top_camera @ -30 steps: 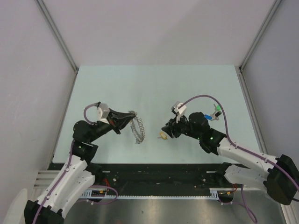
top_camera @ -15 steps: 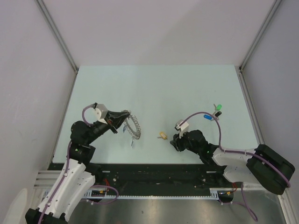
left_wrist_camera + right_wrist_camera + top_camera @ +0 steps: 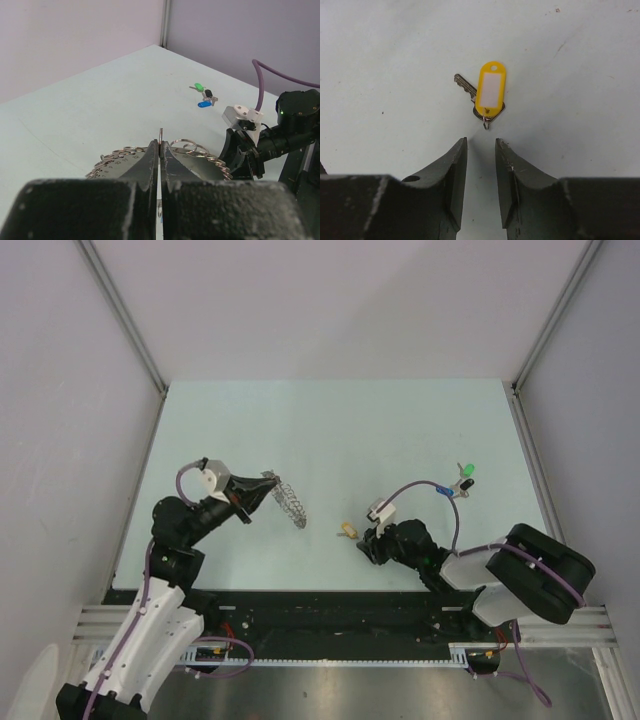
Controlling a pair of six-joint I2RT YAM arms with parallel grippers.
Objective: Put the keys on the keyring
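We see a pale blue-green worktop (image 3: 330,420), matte and lightly scuffed, running from the black rail at the near edge to plain grey-white walls (image 3: 300,300) with metal strips in the corners.

We count two grippers, one keyring and four keys.

Nearest us, the right gripper (image 3: 481,142) sits low over the surface. Its jaws are parted and grasp nothing. Just past its tips lies the yellow-tagged key (image 3: 490,92), flat on the worktop. It is a silver blade joined by a small split ring to a yellow tag with a white label window.

A little farther on the left, the left gripper (image 3: 159,150) is clenched on a thin wire loop of the keyring (image 3: 195,149) and holds it up off the surface. The keyring is a dull grey circle of many small overlapping rings (chain-like rather than smooth).

Farther back on the right, the blue-tagged key (image 3: 444,491), black-tagged key (image 3: 466,483) and green-tagged key (image 3: 465,469) lie bunched together, well apart from the keyring.
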